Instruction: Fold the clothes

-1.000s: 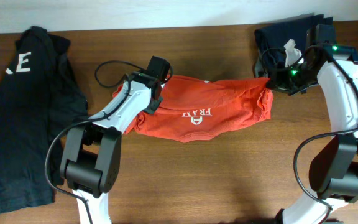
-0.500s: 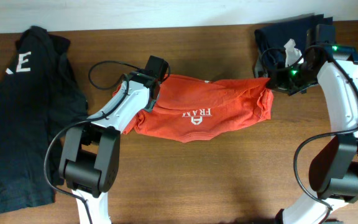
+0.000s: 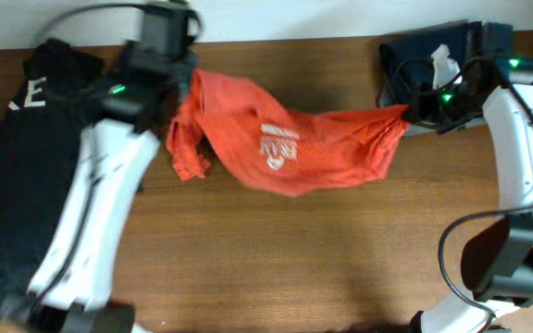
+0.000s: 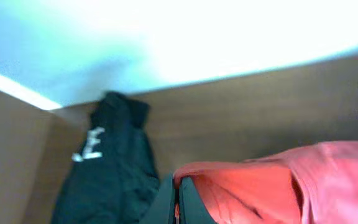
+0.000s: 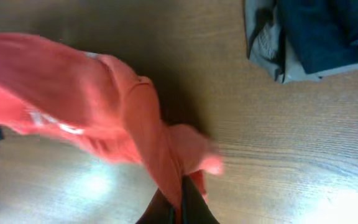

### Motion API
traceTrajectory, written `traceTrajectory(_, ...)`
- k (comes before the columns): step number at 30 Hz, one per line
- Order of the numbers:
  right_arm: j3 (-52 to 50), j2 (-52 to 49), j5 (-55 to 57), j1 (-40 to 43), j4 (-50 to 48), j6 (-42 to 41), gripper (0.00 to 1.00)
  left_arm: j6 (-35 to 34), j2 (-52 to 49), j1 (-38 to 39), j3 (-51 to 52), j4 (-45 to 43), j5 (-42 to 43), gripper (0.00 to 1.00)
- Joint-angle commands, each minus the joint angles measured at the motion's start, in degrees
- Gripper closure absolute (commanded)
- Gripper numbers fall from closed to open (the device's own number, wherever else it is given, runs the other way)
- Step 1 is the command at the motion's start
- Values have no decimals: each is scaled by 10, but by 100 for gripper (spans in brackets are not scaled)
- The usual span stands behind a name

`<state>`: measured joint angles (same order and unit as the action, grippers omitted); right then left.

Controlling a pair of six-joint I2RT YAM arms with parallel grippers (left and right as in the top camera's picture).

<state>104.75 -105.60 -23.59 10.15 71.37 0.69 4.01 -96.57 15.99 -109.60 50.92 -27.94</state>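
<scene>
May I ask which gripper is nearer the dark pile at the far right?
Right. The right gripper holds the T-shirt beside the pile; the left gripper holds its far end, across the table.

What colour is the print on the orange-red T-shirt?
White; the print on the T-shirt shows best in the overhead view.

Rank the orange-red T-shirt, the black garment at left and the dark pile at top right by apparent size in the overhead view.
1. black garment, though partly covered.
2. orange-red T-shirt, bunched and held up, so nearness may flatter it.
3. dark pile, clearly smallest.
</scene>
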Motion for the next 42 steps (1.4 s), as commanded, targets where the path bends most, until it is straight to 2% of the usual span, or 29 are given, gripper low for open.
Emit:
traceTrajectory(1,47,40,-3,18,29,5,97,-10,32,-32,-3,16,-11,99)
traceTrajectory(10,83,114,-3,85,82,5,96,-34,57,-103,-3,57,-11,99)
traceTrajectory(18,83,190,-3,117,105,5,96,-73,130,-105,-3,97,-10,99)
traceTrajectory(31,84,195,-54,116,110,23,96,-75,178,-105,-4,100,-4,99)
traceTrajectory(38,89,275,-53,116,112,23,96,-75,277,-104,-4,93,1,99)
traceTrajectory(42,99,343,-41,116,123,22,96,-75,342,-104,-4,94,43,99)
